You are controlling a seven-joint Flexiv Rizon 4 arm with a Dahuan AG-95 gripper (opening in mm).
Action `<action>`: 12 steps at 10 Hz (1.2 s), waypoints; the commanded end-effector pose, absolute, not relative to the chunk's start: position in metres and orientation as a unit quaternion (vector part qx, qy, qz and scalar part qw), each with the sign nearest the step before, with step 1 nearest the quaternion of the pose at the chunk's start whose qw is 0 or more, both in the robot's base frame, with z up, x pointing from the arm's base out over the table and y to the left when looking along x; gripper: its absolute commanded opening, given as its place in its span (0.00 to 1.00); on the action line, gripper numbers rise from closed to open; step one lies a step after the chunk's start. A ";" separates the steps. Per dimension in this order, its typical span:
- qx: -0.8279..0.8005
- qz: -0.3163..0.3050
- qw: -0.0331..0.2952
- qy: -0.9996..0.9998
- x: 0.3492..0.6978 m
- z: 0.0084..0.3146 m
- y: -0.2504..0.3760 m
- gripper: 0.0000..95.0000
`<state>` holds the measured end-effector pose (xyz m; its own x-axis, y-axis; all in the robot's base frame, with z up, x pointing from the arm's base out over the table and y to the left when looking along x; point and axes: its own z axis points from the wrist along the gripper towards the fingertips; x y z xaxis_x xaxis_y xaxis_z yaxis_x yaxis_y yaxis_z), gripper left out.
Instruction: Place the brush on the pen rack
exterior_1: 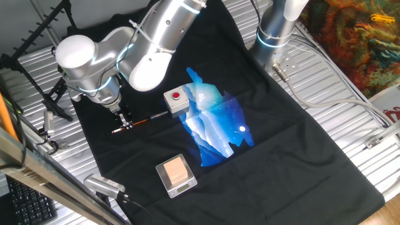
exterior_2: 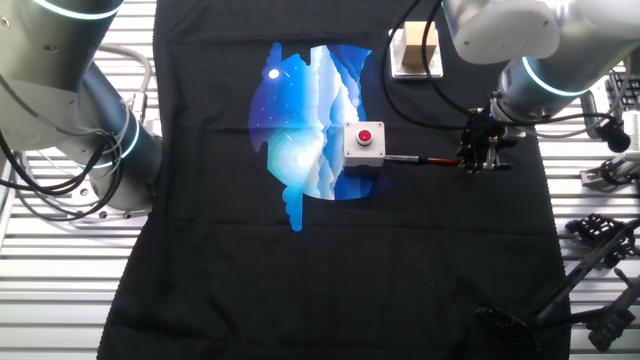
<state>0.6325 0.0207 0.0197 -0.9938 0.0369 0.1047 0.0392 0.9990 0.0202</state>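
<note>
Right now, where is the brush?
In one fixed view the brush lies on the black cloth, left of the red-button box, with the gripper at its handle.

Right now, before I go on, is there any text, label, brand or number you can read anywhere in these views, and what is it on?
None can be read.
White box at the table's edge: red marks, cut off by the frame and too blurred to read.
Grey button box: only a red button, no lettering shows.
Small scale under the tan block: no digits can be made out.
Brush and gripper: no marking shows.
</note>
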 end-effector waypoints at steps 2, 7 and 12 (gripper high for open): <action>-0.021 -0.013 0.051 -0.998 0.632 0.019 0.021 0.20; -0.021 -0.014 0.047 -0.999 0.629 0.016 0.020 0.20; -0.024 -0.015 0.046 -0.999 0.628 0.014 0.020 0.20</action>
<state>0.6282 0.0203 0.0135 -0.9944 0.0472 0.0942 0.0499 0.9984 0.0271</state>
